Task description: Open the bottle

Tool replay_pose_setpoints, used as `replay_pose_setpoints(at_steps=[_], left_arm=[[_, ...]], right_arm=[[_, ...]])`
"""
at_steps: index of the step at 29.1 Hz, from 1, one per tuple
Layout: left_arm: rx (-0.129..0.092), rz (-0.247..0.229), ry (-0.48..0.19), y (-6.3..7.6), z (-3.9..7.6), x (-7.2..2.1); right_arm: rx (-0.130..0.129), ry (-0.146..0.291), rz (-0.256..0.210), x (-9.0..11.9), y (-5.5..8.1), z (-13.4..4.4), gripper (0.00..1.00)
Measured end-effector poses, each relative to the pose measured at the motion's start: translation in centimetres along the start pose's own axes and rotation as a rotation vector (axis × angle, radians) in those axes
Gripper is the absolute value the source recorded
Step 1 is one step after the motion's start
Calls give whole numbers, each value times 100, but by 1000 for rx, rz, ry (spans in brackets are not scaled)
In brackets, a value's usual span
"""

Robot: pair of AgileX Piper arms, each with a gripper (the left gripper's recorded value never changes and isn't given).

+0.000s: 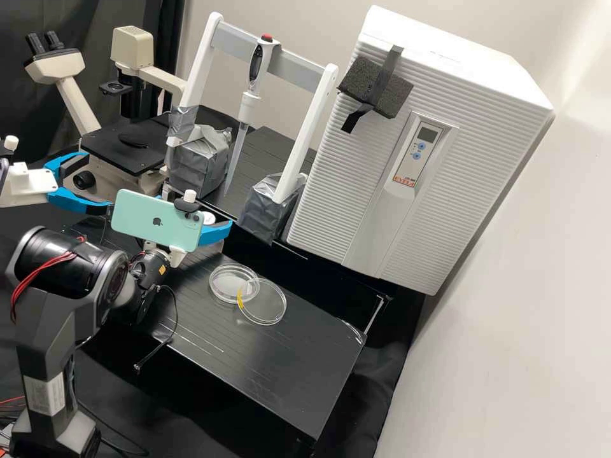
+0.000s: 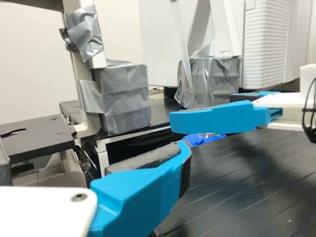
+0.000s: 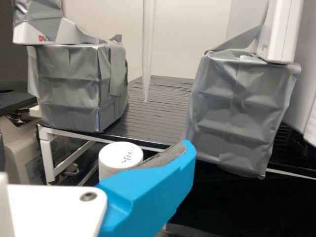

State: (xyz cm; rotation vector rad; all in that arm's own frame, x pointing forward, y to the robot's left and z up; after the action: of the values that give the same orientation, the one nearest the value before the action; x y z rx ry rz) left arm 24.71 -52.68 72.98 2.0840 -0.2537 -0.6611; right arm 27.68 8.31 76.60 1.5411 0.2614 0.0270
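Hovering at left, left claw [image 1: 95, 180] released; right claw [image 1: 215, 230] just beside white-capped bottle [image 3: 121, 158], grip can't tell.

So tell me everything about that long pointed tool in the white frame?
It is a pipette, hanging upright from the grey crossbar of the white frame. The body looks like white and dark plastic with a red button on top. It narrows to a long pale tip pointing down at the black shelf, seemingly just short of it.
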Motion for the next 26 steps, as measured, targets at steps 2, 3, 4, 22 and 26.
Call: replay_pose_setpoints(at_steps=[2, 3, 4, 22, 26], left_arm=[[0, 0, 0, 0, 0, 0], [0, 0, 0, 0, 0, 0], [0, 0, 0, 0, 0, 0], [-1, 0, 1, 0, -1, 0], [-2, 1, 4, 1, -4, 0]], right_arm=[[-2, -2, -2, 17, -7, 5, 0], [-2, -5, -5, 26, -14, 11, 0], [-2, -7, -8, 36, -19, 15, 0], [7, -46, 3, 95, -1, 96, 0], [7, -49, 3, 91, 1, 105, 0]])
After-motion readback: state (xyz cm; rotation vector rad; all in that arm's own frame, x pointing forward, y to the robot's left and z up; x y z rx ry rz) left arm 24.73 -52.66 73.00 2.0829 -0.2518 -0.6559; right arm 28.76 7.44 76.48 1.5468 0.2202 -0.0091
